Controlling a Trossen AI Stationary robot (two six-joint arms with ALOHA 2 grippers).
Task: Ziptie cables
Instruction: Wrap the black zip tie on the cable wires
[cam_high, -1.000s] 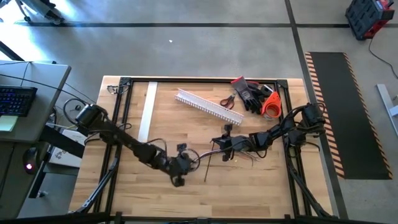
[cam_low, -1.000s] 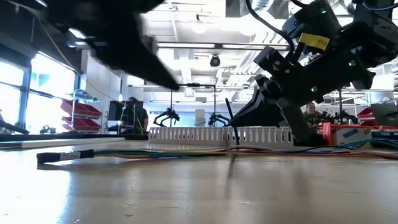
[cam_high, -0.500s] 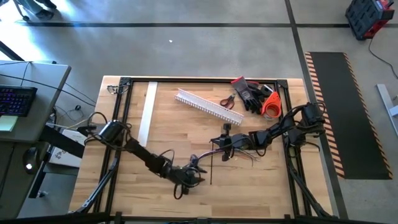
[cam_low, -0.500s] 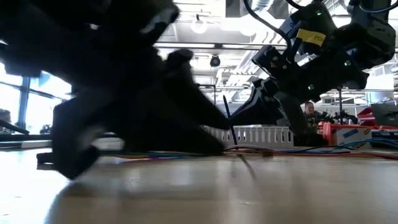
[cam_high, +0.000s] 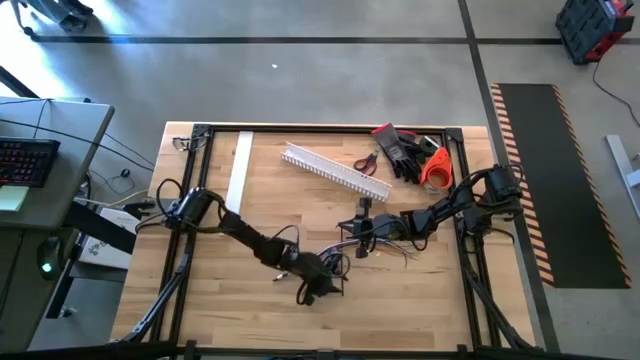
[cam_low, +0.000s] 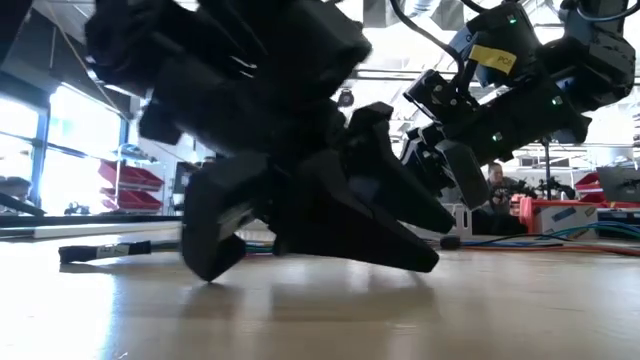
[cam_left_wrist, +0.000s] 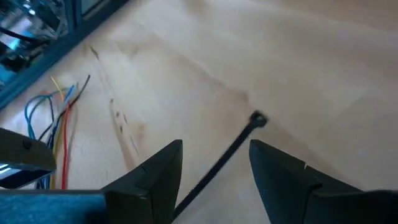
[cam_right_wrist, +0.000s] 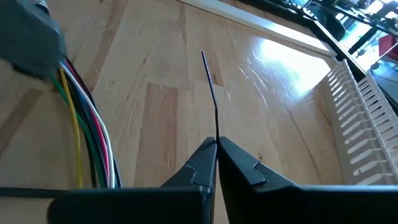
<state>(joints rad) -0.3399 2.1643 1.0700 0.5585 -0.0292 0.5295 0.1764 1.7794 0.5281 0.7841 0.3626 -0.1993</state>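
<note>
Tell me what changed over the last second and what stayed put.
The left gripper swept from near the table's left-middle toward the right and the near edge, dropping low over the wood. Its fingers opened and now straddle the head end of a black zip tie, not yet gripped. The right gripper stayed shut on the same thin black zip tie, beside the cables. The white duct and the scissors did not move.

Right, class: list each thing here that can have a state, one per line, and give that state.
left gripper: open, low over the table.
right gripper: shut on a zip tie.
held zip tie: straight, not looped, sticking out past the fingertips.
held zip tie's head end: loose between the left gripper's fingers.
cables: loose, not tied.
</note>
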